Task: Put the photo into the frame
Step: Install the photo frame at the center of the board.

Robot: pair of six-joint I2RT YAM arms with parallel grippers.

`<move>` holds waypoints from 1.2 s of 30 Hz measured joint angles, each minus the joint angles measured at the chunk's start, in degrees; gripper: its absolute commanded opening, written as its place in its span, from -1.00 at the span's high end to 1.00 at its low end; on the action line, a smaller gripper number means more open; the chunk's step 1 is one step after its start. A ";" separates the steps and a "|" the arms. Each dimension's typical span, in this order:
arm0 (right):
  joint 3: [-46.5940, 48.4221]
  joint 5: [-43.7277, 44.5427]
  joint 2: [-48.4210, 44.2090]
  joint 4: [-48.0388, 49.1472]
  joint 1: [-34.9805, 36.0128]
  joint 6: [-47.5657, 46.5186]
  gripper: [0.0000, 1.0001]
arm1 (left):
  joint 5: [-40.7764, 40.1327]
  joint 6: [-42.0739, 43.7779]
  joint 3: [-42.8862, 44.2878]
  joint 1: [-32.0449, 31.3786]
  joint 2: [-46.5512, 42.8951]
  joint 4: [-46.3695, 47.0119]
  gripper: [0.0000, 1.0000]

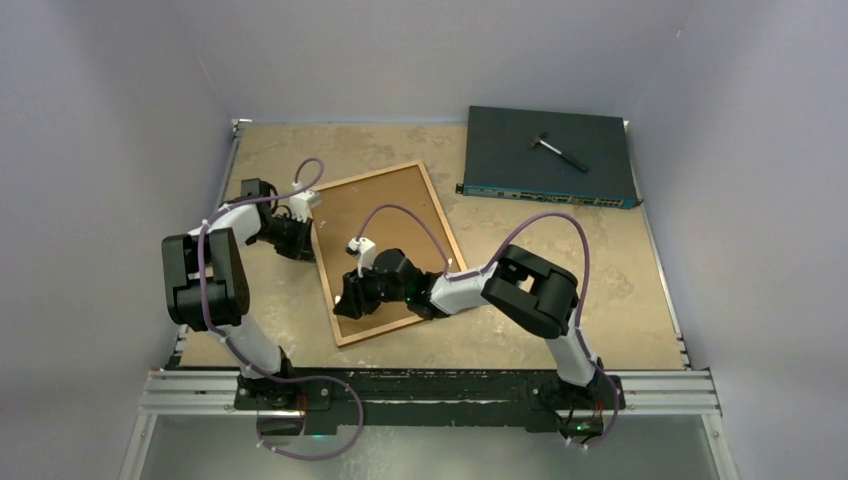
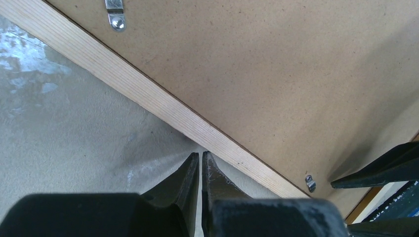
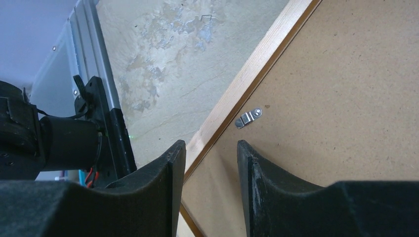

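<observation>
Lying face-down, frame [image 2: 163, 106], left hand [image 2: 200, 158] beside its edge

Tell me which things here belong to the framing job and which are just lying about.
Job: frame, face down; brown backing board in it; metal clips. Photo not in view.
Lying about: dark electronics box, far right; small hammer-like tool on it.

Orange-brown frame [image 1: 372, 176], brown backing [image 1: 360, 200], perhaps bluish box [image 1: 520, 150]

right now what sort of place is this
Probably a lab robot test cell: plain pale walls boxing in a worn beige tabletop, a silver aluminium rail at its near edge, a dark flat electronics box.
</observation>
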 measured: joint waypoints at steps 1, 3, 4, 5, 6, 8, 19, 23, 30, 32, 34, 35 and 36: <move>0.31 0.00 0.24 0.02 0.11 0.02 0.10 | -0.07 0.02 -0.22 0.00 0.00 0.04 0.93; 0.87 -0.02 0.72 0.00 0.15 0.04 0.12 | -0.11 0.04 -0.50 -0.02 0.00 0.17 0.92; 1.11 -0.07 0.96 -0.04 0.15 0.04 0.13 | -0.13 0.04 -0.57 -0.02 0.00 0.22 0.93; 1.46 -0.15 1.31 -0.04 0.15 0.09 0.14 | -0.13 0.04 -0.57 -0.02 0.00 0.24 0.93; 1.70 -0.26 1.57 -0.02 0.15 0.11 0.15 | -0.13 0.04 -0.57 -0.02 0.00 0.31 0.93; 2.03 -0.50 2.01 -0.02 0.15 0.26 0.15 | -0.17 0.07 -0.57 -0.02 0.00 0.42 0.93; 3.13 -1.49 3.23 0.35 0.15 0.57 0.18 | -0.37 0.15 -0.59 -0.02 0.00 1.27 0.93; 3.61 -1.64 3.63 0.52 0.15 0.90 0.19 | -0.35 0.24 -0.63 -0.02 0.00 1.27 0.94; 4.22 -2.82 4.55 1.46 0.15 1.53 0.21 | -0.35 1.22 -0.81 -0.02 0.00 1.22 0.94; 4.26 -2.84 4.61 1.49 0.15 1.57 0.21 | -0.33 1.49 -0.83 -0.02 0.00 1.22 0.95; 4.46 -2.86 4.85 1.51 0.15 1.64 0.21 | -0.33 1.53 -0.83 -0.02 0.00 1.22 0.95; 4.68 -2.89 5.11 1.73 0.15 1.77 0.21 | -0.33 1.53 -0.85 -0.07 0.00 1.22 0.95; 4.87 -2.91 5.29 1.86 0.15 1.81 0.21 | -0.33 1.53 -0.85 -0.07 0.00 1.25 0.95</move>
